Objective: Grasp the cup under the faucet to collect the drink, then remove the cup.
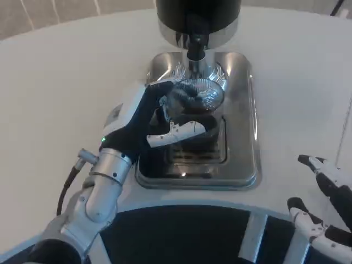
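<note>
Under the faucet (196,48), over the front half of the tray (242,110): one cup (201,94), clear, rim up, with dark liquid visible through its side. Its mouth sits directly below the spout.

Markings: no brand, label or writing can be read on cup, tray or dispenser.

Left hand (165,118): wrapped around the cup from the picture's left. Dark fingers (179,99) curl around the far side of the cup just below its rim; a white-tipped finger (176,132) lies lower, pointing right across the cup's base and over the grille. The hand's white back faces up and left. The silver forearm (104,181) rises from the lower left, angled up and right toward the tray, with a small green light at the wrist and a dark cable beside it.

Tray: polished steel, rectangular with rounded corners, a slotted grille (192,154) set in its front half.

Dispenser (198,16): black body on a chrome collar, at the top edge, its faucet pointing straight down.

Right hand (322,203): at the lower right, well apart from the tray, holding nothing, its black and white fingers spread and pointing left above the table (55,82).

Table: white, round-edged, with dark floor showing beyond its near edge.
</note>
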Tool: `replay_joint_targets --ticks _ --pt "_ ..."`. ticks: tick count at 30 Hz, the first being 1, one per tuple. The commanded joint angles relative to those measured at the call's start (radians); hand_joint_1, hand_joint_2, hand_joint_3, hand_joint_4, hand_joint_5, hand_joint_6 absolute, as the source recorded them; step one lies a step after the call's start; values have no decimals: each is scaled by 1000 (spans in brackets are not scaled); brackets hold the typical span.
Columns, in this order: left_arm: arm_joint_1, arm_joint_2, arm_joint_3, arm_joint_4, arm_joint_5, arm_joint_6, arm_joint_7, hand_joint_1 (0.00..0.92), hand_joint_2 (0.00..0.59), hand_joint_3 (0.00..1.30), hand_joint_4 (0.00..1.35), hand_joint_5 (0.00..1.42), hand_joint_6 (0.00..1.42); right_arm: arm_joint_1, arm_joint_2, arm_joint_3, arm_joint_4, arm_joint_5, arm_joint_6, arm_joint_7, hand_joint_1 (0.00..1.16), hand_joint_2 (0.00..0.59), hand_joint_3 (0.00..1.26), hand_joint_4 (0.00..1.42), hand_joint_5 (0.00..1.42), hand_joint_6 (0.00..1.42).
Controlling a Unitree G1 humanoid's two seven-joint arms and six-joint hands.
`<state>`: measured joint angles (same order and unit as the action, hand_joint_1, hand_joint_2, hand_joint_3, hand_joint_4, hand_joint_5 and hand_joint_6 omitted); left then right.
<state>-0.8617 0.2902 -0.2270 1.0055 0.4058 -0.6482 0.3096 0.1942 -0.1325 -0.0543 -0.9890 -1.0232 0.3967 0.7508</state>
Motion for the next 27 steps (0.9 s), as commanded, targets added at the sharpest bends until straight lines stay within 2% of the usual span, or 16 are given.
replay_joint_targets --ticks 1,10,27 --pt "26 35 27 -32 -3 -40 13 519 105 1005 1162 1275 460 -1 -1 1 -4 -1 12 -1 289 525 54 0 0 16" --pt "51 77 51 -59 -20 -73 -28 530 82 1011 1203 1294 470 -12 -1 17 7 -7 12 -12 293 525 54 0 0 16" --pt "128 153 129 -119 -57 -140 -123 554 43 1002 1190 1297 487 -45 -4 39 22 -18 10 -24 288 527 47 0 0 16"
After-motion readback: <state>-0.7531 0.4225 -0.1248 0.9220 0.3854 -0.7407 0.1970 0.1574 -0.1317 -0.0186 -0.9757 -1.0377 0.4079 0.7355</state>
